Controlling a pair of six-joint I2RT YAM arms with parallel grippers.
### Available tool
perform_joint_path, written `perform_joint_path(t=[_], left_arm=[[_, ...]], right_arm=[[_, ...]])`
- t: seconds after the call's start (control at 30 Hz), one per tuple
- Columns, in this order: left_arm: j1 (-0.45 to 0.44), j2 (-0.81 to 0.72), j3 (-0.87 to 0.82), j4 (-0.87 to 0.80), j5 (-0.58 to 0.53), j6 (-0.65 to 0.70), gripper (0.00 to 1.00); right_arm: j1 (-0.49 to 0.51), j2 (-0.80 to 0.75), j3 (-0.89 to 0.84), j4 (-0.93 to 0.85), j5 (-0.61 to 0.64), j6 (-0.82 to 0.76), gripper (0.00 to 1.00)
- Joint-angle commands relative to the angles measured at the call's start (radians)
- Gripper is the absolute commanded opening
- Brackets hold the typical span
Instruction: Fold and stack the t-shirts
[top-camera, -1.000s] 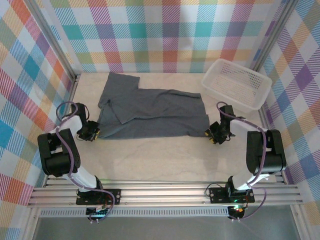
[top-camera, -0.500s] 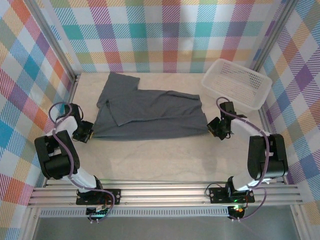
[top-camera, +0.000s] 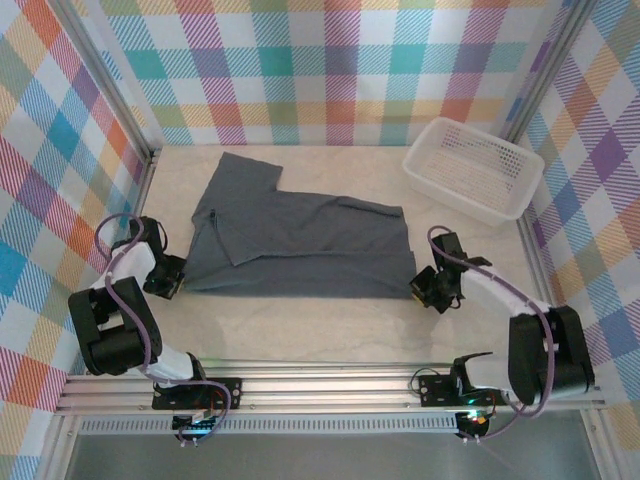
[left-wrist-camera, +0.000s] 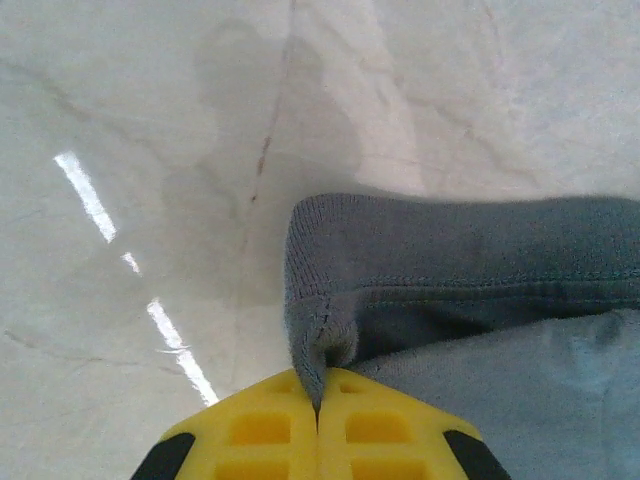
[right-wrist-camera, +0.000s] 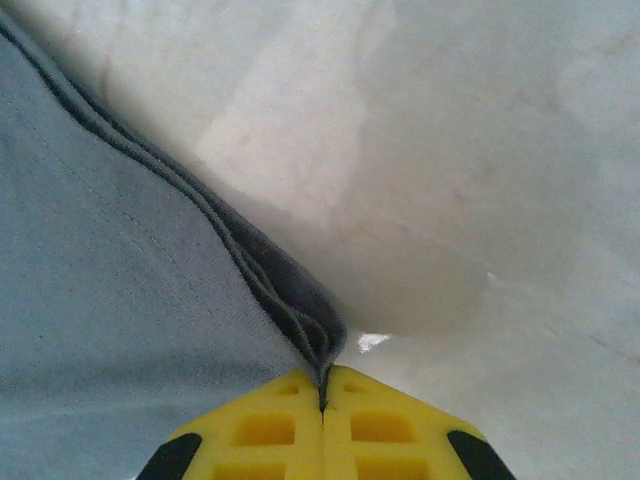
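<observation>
Left wrist: left tool pinches t-shirt corner; right tool pinches another.

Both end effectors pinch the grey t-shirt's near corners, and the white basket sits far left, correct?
No: the top external view shows the white basket far right. The left end effector and right end effector do pinch the grey t-shirt.

Matt knit cloth t-shirt, glossy marbled table, plastic basket
</observation>
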Motion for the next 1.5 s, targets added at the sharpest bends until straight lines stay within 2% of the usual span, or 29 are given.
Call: perform_joint_path(t=[0.0, 0.17, 0.2, 0.23, 0.27, 0.3, 0.33, 0.37, 0.43, 0.5, 0.6, 0.67, 0.77, 0.87, 1.27, 1.47], left_arm=[[0.02, -0.043, -0.025, -0.066, -0.064, -0.04, 0.0], [0.023, -0.075, -0.013, -0.074, -0.101, -0.019, 0.01], [0.023, -0.074, -0.002, -0.072, -0.084, 0.001, 0.07], [0.024, -0.072, 0.013, -0.079, -0.078, 0.013, 0.18], [0.023, -0.073, 0.028, -0.102, -0.082, 0.021, 0.42], [0.023, -0.085, 0.039, -0.123, -0.094, 0.019, 0.7], [0.023, -0.102, 0.044, -0.137, -0.102, 0.02, 0.79], [0.023, -0.128, 0.044, -0.143, -0.095, 0.021, 0.81], [0.013, -0.184, 0.038, -0.136, -0.034, 0.018, 0.81], [-0.043, -0.236, 0.037, -0.121, 0.029, -0.012, 0.78], [-0.221, -0.244, 0.027, -0.02, 0.134, -0.085, 0.7], [-0.332, -0.19, 0.021, 0.071, 0.194, -0.135, 0.68], [-0.426, -0.091, 0.03, 0.133, 0.184, -0.169, 0.59], [-0.441, -0.039, 0.039, 0.127, 0.132, -0.166, 0.51], [-0.448, 0.094, 0.044, 0.157, 0.118, -0.167, 0.48], [-0.451, 0.13, 0.06, 0.185, 0.128, -0.163, 0.08]], right_arm=[[0.006, -0.042, -0.018, -0.09, 0.07, 0.078, 0.0], [0.008, -0.116, -0.039, -0.122, 0.097, 0.123, 0.01], [0.008, -0.129, -0.038, -0.121, 0.089, 0.122, 0.16], [0.008, -0.137, -0.032, -0.126, 0.086, 0.116, 0.3], [0.009, -0.147, -0.02, -0.148, 0.095, 0.109, 0.43], [0.009, -0.161, -0.003, -0.174, 0.112, 0.101, 0.51], [0.009, -0.175, 0.011, -0.187, 0.124, 0.083, 0.54], [0.009, -0.197, 0.027, -0.199, 0.139, 0.06, 0.56], [0.01, -0.233, 0.057, -0.196, 0.15, 0.018, 0.57], [0.032, -0.251, 0.085, -0.133, 0.128, -0.049, 0.57], [0.111, -0.186, 0.145, -0.026, 0.048, -0.169, 0.57], [0.183, -0.136, 0.187, 0.024, 0.025, -0.235, 0.57], [0.216, -0.085, 0.201, 0.097, -0.042, -0.247, 0.57], [0.221, -0.077, 0.198, 0.129, -0.057, -0.226, 0.56], [0.223, -0.078, 0.186, 0.139, -0.058, -0.206, 0.55], [0.223, -0.074, 0.194, 0.136, -0.055, -0.204, 0.55]])
